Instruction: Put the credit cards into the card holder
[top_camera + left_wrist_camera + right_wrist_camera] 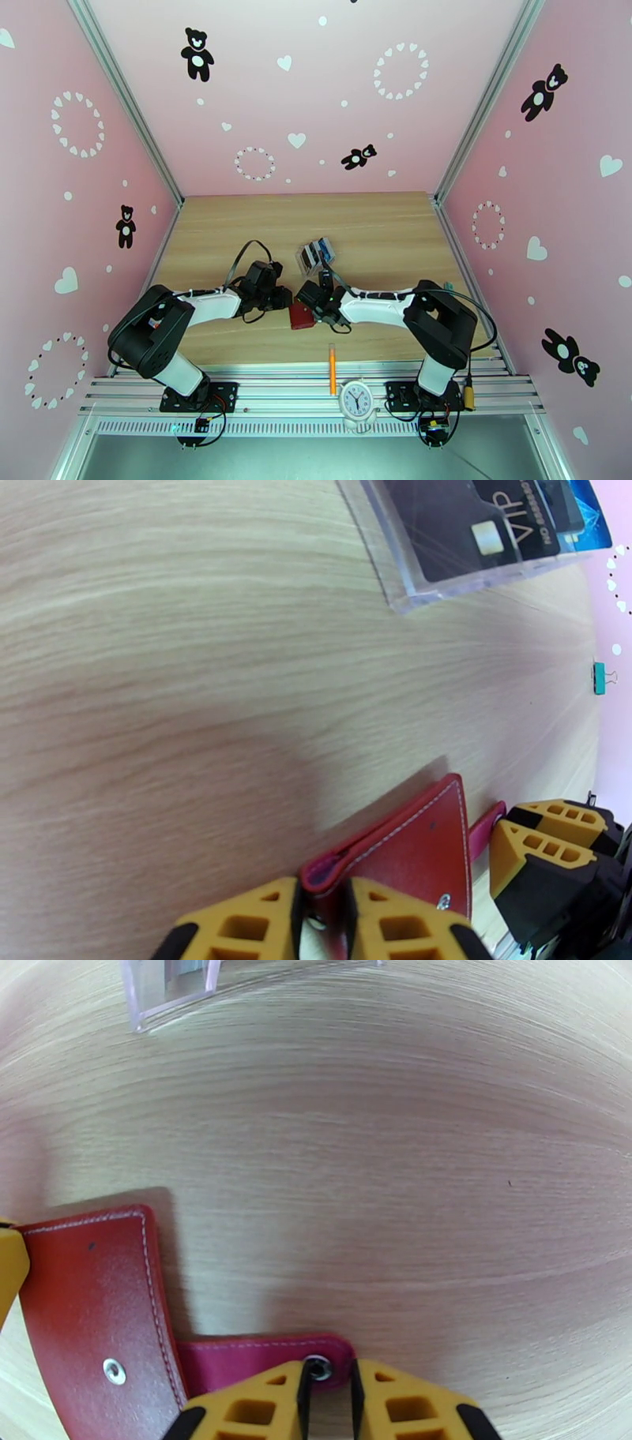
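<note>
Both claws are on the holder. My left claw is clamped on one edge of the small red leather-like folding card holder, with the cover pinched between its orange fingers. My right claw is clamped on the end of the holder's pinkish-red snap tab. That tab sticks out sideways from the cover toward my right claw, and its snap sits apart from the metal stud on the cover, so I judge the holder unfastened but not yet spread open. It lies on the pale wooden table between my two claws. No card is in it. The dark plastic credit card marked VIP and a blue plastic card stand in the clear plastic slotted rack, ahead of my claws and apart from the holder. Opening the holder, fetching the cards and loading them all remain.
</note>
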Action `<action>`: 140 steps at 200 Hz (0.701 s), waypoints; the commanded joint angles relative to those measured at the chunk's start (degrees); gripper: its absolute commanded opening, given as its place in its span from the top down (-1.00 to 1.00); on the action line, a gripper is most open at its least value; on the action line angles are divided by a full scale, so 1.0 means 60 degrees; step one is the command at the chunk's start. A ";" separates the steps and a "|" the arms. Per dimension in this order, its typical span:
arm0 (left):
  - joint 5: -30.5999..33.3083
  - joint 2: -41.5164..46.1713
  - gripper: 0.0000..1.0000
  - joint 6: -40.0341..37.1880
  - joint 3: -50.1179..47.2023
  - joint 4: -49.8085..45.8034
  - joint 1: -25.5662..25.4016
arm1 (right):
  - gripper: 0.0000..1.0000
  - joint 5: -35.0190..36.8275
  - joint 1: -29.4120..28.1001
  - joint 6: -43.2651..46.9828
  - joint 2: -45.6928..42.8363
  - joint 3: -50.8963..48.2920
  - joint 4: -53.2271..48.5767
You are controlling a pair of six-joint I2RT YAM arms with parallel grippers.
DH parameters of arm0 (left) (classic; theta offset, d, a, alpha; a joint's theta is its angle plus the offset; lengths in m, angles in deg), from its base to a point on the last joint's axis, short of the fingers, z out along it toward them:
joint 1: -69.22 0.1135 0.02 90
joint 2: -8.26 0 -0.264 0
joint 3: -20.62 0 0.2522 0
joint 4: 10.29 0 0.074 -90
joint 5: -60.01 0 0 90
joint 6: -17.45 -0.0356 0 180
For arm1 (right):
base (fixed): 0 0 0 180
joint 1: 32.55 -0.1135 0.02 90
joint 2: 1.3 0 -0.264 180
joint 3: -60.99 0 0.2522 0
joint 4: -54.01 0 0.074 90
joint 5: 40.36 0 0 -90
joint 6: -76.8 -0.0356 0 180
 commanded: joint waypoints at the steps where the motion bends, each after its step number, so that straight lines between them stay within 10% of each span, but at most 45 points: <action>1: 0.0481 -0.0038 0.52 -0.0240 0.0162 -0.0447 -0.0002 | 0.53 0.0095 0.0006 0.0151 0.0288 0.0220 -0.0524; 140: 0.0423 0.1662 0.08 -0.0218 -0.0005 -0.0724 -0.0011 | 0.26 -0.1054 -0.0031 0.1382 -0.2238 0.0097 0.0581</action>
